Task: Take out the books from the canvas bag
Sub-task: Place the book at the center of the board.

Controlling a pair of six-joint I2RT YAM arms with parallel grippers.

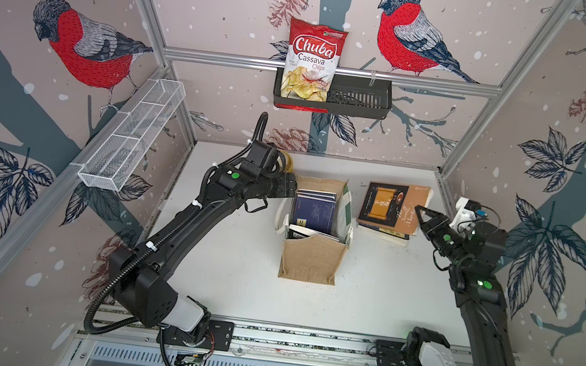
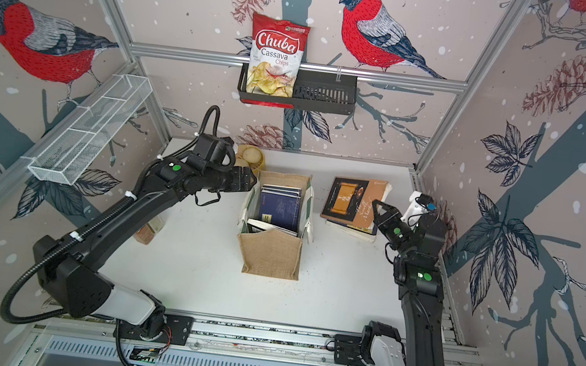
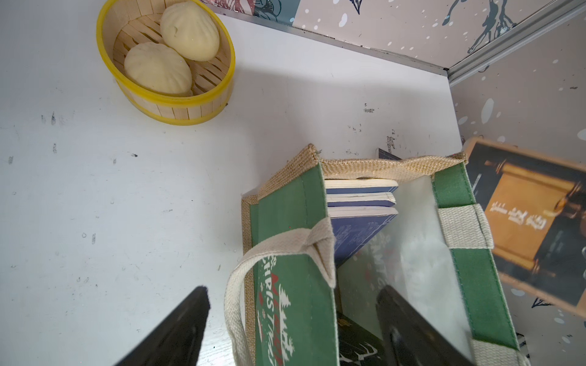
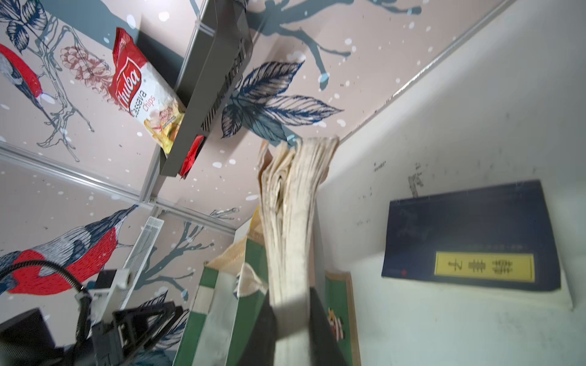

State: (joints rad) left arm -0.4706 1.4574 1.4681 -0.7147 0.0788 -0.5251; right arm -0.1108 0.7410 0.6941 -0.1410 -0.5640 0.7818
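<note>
The counter (image 1: pixel 235 261) carries the canvas bag (image 1: pixel 311 263). Left gripper (image 3: pixel 291 298) is spread wide astride its wall; right gripper (image 1: pixel 419 210) clamps a brown book (image 1: pixel 388 204).

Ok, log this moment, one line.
left claw: open, astride canvas bag wall | right claw: shut on scroll-cover book | navy books: in bag

You're looking at a tan jute canvas bag (image 1: pixel 310 259) with green panels, cream handles and red-and-white Christmas print. The books (image 1: pixel 313 209) inside it are navy. The brown-black book (image 1: pixel 392 204) has an orange scroll picture and a tan strip. The navy book (image 4: pixel 469 240) outside has a yellow label with black characters. The chips bag (image 1: pixel 313 59) is red and white. The steamer (image 3: pixel 177 111) has yellow rims, and its buns (image 3: pixel 158 68) are cream. The walls (image 1: pixel 229 10) are beige with red-breasted birds, and the table (image 1: pixel 235 261) is white.
</note>
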